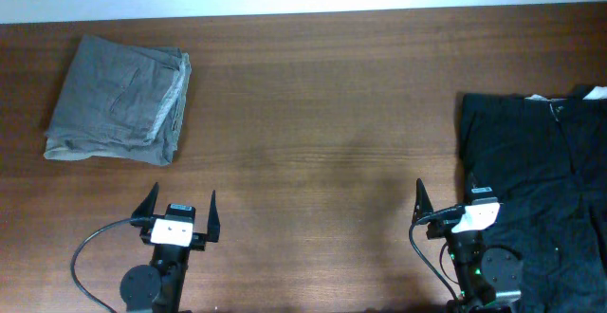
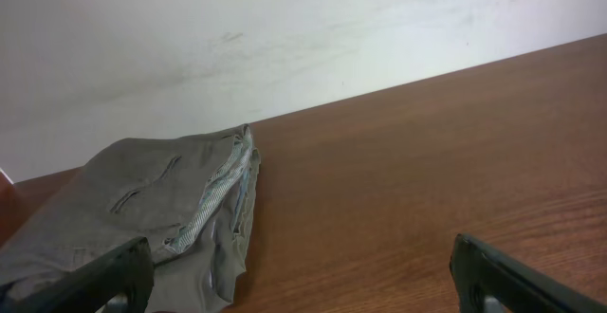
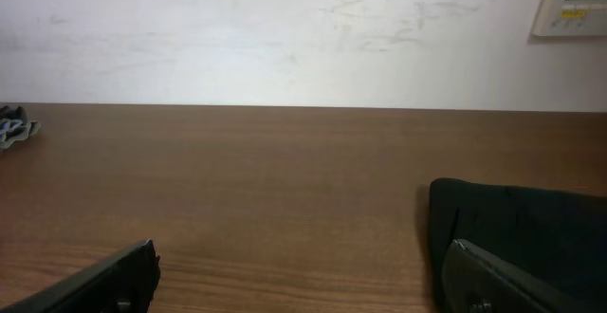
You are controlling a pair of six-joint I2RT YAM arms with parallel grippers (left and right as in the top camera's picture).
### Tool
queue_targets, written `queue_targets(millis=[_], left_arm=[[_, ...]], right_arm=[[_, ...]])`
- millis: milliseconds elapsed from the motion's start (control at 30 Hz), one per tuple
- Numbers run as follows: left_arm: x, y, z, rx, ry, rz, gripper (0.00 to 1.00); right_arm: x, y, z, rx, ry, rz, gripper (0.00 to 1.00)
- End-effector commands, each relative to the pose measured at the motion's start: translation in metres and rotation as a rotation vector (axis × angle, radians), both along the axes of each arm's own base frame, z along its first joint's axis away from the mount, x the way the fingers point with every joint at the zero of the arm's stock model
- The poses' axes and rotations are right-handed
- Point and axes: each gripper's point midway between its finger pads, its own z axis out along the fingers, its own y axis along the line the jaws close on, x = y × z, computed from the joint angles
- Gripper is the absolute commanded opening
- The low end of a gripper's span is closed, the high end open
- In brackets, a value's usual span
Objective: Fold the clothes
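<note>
A folded grey garment (image 1: 119, 100) lies at the far left of the wooden table; it also shows in the left wrist view (image 2: 142, 209). A black garment (image 1: 536, 180) lies spread at the right edge, with a bit of white fabric (image 1: 596, 92) at its far corner. Its far left corner shows in the right wrist view (image 3: 522, 228). My left gripper (image 1: 180, 209) is open and empty near the front edge, in front of the grey garment. My right gripper (image 1: 446, 199) is open and empty, its right finger over the black garment's left edge.
The brown wooden table (image 1: 322, 123) spans the view. A white wall (image 3: 285, 38) stands behind it, with a wall panel (image 3: 574, 0) at the upper right. Cables (image 1: 90, 247) run from both arm bases at the front edge.
</note>
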Motion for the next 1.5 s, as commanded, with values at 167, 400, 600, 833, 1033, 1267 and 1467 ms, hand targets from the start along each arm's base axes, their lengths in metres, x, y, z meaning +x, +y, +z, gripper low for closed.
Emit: queue_targets(millis=[167,400,600,833,1033,1267,1467], left_arm=[[0.0,-0.001,-0.003,-0.01,0.005,-0.004,0.99],[0.0,-0.001,-0.003,-0.01,0.005,-0.004,0.99],[0.0,-0.001,-0.003,-0.01,0.005,-0.004,0.99],[0.0,-0.001,-0.003,-0.01,0.005,-0.004,0.99],[0.0,-0.002,-0.003,-0.011,0.005,-0.008,0.99],[-0.004,-0.024,0.017,-0.018,-0.063,-0.137,0.99],[-0.019,-0.02,0.09,-0.126,-0.082,-0.107,1.0]], right_arm=[[0.0,-0.001,-0.003,0.005,0.002,-0.003,0.99],[0.0,-0.001,-0.003,0.005,0.002,-0.003,0.99],[0.0,-0.001,-0.003,0.005,0.002,-0.003,0.99],[0.0,-0.001,-0.003,0.005,0.002,-0.003,0.99],[0.0,-0.001,-0.003,0.005,0.002,-0.003,0.99],[-0.002,0.017,0.005,0.019,-0.02,0.102,0.99],[-0.014,0.035,0.041,0.063,0.031,0.207,0.99]])
